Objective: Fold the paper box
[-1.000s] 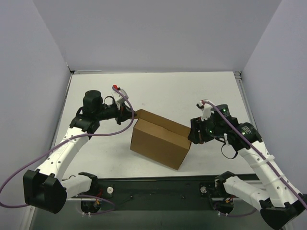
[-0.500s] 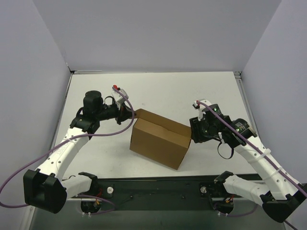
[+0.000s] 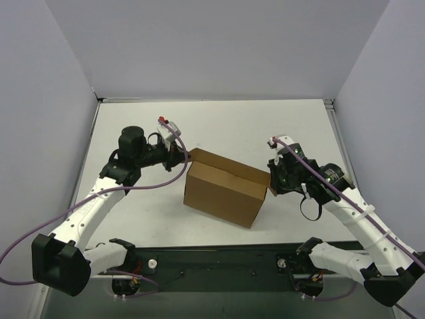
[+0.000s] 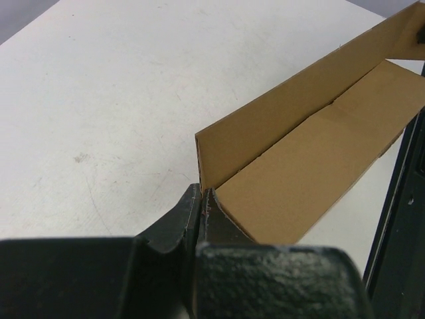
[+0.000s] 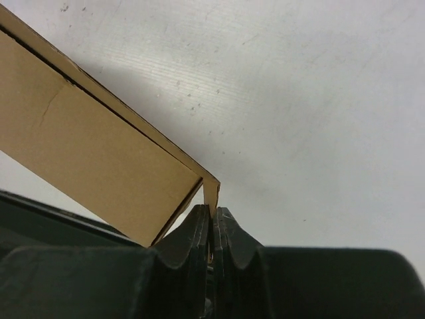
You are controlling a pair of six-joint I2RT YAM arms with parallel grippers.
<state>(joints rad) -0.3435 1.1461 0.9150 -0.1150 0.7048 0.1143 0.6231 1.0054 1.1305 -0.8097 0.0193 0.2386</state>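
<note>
**A:** Why is the left gripper [image 3: 182, 155] at the ten o'clock corner?

**B:** Its jaws are pressed together on the cardboard wall there. I'd say it anchors that end of the paper box [image 3: 222, 191] so the sheet can't slide.

**A:** Where does the box stand?

**B:** Near the middle of the white table [image 3: 232, 123], a little toward six o'clock, with its long side running from ten to four. It's raised into a box shape. The top isn't fully shut.

**A:** And the right gripper [image 3: 271, 182]?

**B:** It's at the three o'clock end, pinching a thin cardboard edge at that corner, probably to steady it for tucking.

**A:** Is there room to move?

**B:** There's plenty of bare table toward twelve. Toward six, the black base rail [image 3: 219, 256] lies near the box's bottom edge, so pushing that way is tighter.
</note>
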